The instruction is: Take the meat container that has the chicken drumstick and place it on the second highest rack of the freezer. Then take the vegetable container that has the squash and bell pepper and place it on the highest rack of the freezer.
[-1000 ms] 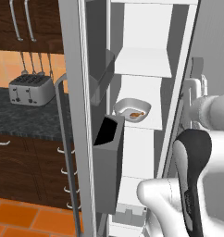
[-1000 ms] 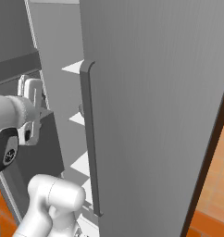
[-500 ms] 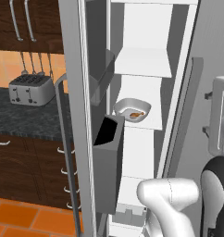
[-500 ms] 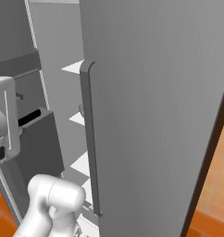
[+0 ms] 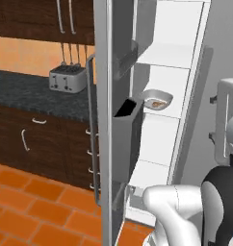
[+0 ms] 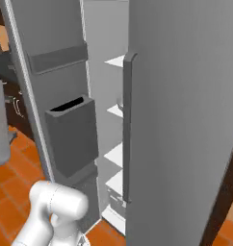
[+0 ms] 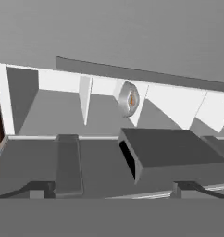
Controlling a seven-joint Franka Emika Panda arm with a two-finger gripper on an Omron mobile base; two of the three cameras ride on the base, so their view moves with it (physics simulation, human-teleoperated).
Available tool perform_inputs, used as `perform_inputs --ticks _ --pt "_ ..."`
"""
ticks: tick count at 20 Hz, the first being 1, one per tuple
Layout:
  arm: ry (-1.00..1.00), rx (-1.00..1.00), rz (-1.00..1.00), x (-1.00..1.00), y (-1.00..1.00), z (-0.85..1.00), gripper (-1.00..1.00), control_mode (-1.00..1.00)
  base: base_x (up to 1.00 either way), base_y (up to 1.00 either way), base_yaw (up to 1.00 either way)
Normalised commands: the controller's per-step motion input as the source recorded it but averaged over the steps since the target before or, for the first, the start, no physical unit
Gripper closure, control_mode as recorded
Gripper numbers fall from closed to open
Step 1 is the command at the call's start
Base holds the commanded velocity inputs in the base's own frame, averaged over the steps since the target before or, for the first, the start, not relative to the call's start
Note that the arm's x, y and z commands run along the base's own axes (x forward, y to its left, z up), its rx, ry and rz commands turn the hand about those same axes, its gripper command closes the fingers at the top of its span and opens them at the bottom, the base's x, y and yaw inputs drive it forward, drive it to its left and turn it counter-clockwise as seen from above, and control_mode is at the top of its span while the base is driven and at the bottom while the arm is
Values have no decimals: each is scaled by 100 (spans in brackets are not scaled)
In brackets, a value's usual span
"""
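Observation:
The freezer (image 5: 174,29) stands open with its white shelves showing. The meat container (image 5: 156,100), a shallow grey-white tray with the small orange-brown chicken drumstick (image 5: 158,103) in it, rests on the second highest rack (image 5: 159,111), under the highest rack (image 5: 169,56). In the rolled hand view the same container (image 7: 129,99) sits far ahead on its shelf. My gripper (image 7: 113,189) is open with nothing between its fingertips (image 7: 37,187), well back from the shelves. My white hand (image 5: 228,120) hangs to the right of the open compartment. The vegetable container is out of view.
The open door carries grey bins (image 5: 125,139) close to the shelves. The other door with its long vertical handle (image 6: 127,125) stands to the right. A toaster (image 5: 66,79) sits on the dark counter (image 5: 27,93) above dark wood cabinets. The floor is orange tile (image 5: 36,197).
Both base views have shifted, so the base has driven. The arm has drawn back from the shelves and the hand has risen. The meat container stays on its shelf.

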Motion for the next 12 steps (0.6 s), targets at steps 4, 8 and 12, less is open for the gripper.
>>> perform_inputs --ticks 4,8,12 --pt "0 0 0 0 0 0 -100 100 -19 -7 93" --pt "0 0 0 0 0 0 -100 100 -3 0 94" --pt "0 0 0 0 0 0 -100 100 -8 1 88"
